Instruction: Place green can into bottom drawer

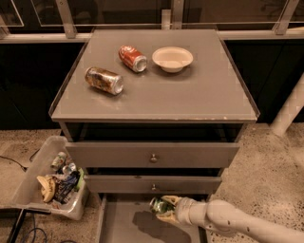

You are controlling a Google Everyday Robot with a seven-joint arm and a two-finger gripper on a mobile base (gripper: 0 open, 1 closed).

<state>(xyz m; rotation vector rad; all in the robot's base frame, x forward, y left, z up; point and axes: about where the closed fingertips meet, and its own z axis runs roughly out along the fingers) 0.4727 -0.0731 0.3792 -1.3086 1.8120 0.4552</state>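
Dark windows [118,9] back a grey cabinet [190,95] on speckled floor [266,175], a bin [29,187] beside it, jaws low in front.
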